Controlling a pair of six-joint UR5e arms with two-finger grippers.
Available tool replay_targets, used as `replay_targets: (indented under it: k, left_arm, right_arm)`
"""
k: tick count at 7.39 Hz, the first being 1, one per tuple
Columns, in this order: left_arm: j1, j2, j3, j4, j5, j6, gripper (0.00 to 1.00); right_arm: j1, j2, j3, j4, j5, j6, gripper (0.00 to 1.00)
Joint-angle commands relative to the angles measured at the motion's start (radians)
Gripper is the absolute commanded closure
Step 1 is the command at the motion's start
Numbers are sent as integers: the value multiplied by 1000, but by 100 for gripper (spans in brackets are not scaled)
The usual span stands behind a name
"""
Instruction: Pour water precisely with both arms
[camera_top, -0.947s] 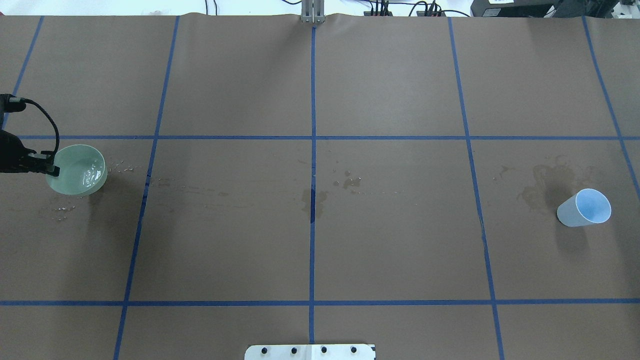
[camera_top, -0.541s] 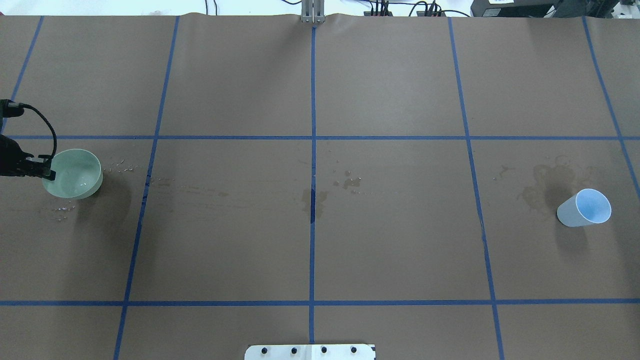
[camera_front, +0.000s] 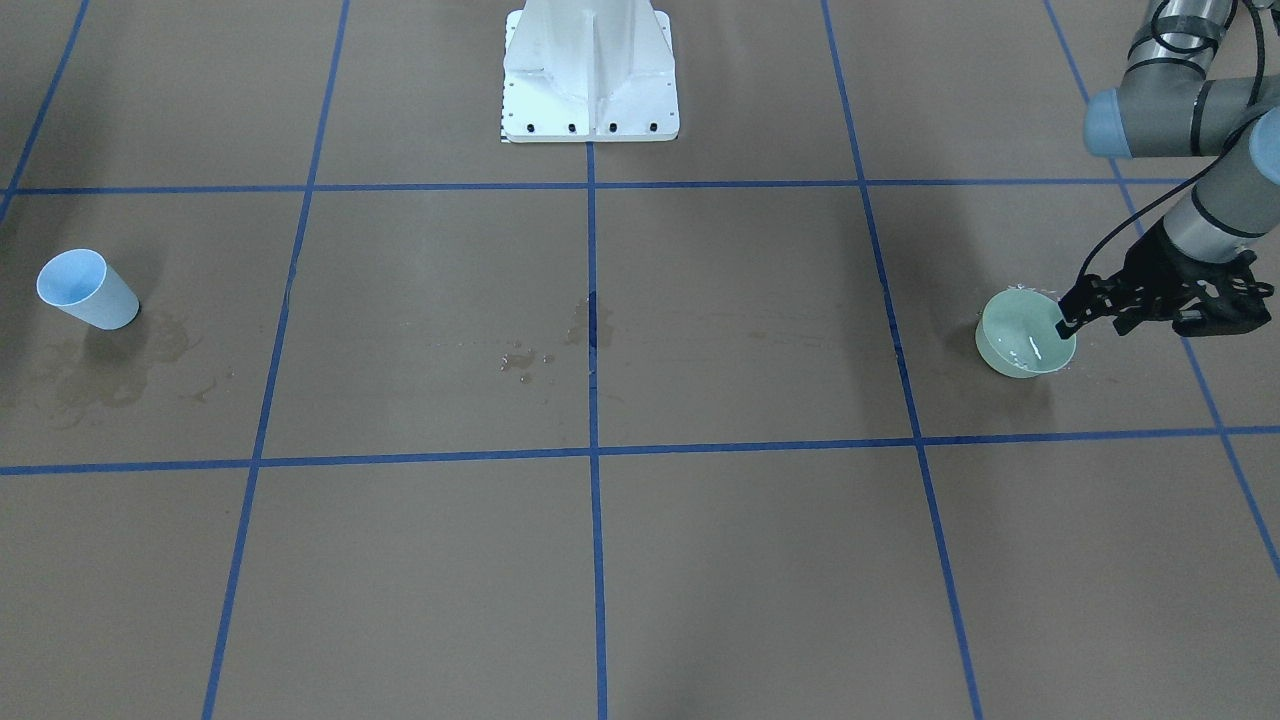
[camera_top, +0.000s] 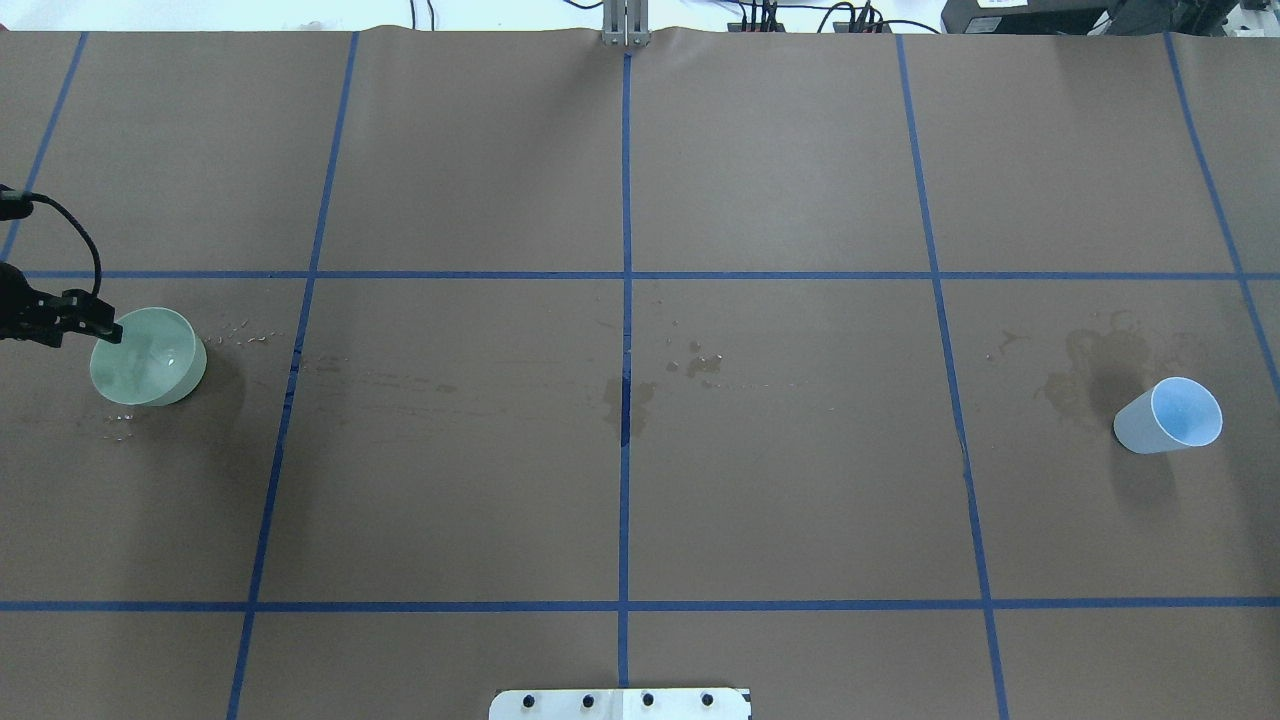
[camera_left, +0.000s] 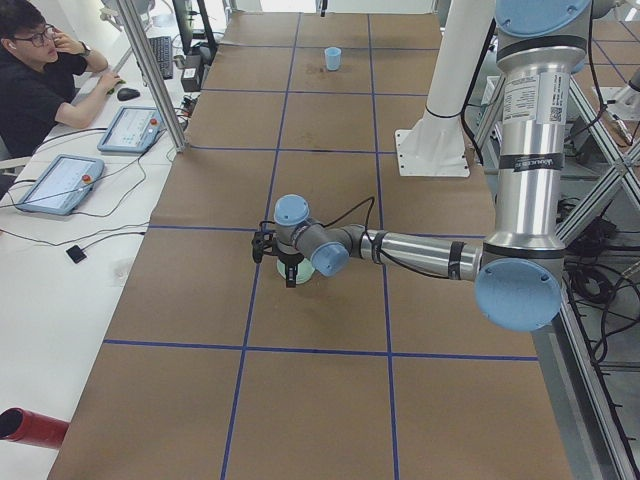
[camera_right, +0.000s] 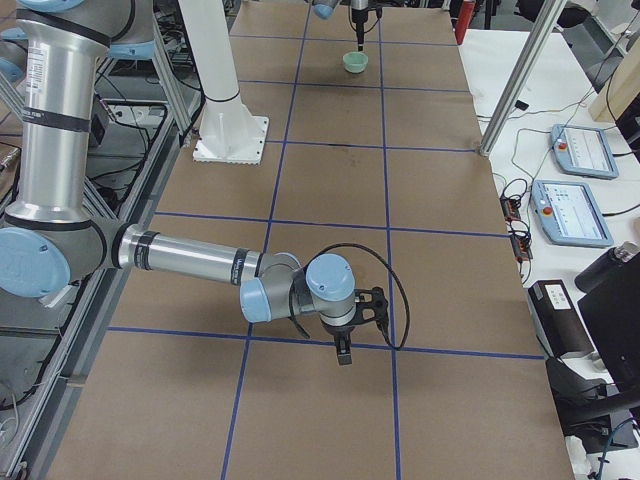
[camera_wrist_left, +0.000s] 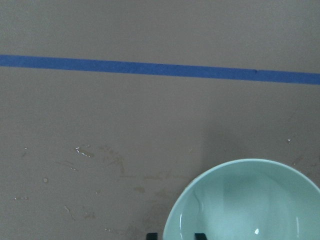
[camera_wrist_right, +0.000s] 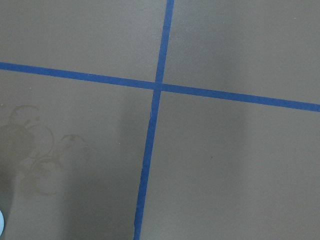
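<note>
Left gripper: bowl lower than before.

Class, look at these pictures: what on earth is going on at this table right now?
The left arm's hand sits at the rim of a pale green bowl standing on the brown table, a finger on each side. A little water glints inside. The right arm's hand hangs over the table, holding nothing; the blue cup stands apart, untouched.

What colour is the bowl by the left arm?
The bowl is pale mint green, with no pattern; it shows best in the left wrist view.
</note>
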Motion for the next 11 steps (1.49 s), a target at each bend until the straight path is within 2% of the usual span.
replay_targets:
  k: [1,2,3,6,7,8,9,10,11]
  left_arm:
    - [-126,-44,-35,190,-42,222,0]
    - [-187,-88,-53,345,-40,364,0]
    - [-249,-107,-52,442,-39,507,0]
    - [-408,-109,-47,629,-37,775,0]
    - [-413,-83,-41,633,-34,780,0]
    - [-413,-35,-43,618,-40,781,0]
    - [-415,9,-44,609,-45,775,0]
    - [-427,11,-46,596,-45,772,0]
    - [-435,11,-53,596,-46,771,0]
  right_arm:
    - [0,1,-8,2,-2,-2,1]
    - [0,1,-39,5,-2,-4,1]
    - [0,1,-52,15,-2,-4,1]
    - [0,15,-54,14,-2,60,1]
    - [0,45,-46,12,7,164,1]
    - [-3,55,-16,-18,18,168,1]
    - [-7,74,67,-158,21,169,1]
    - [-7,81,169,-290,33,169,1]
    - [-8,79,190,-302,59,172,1]
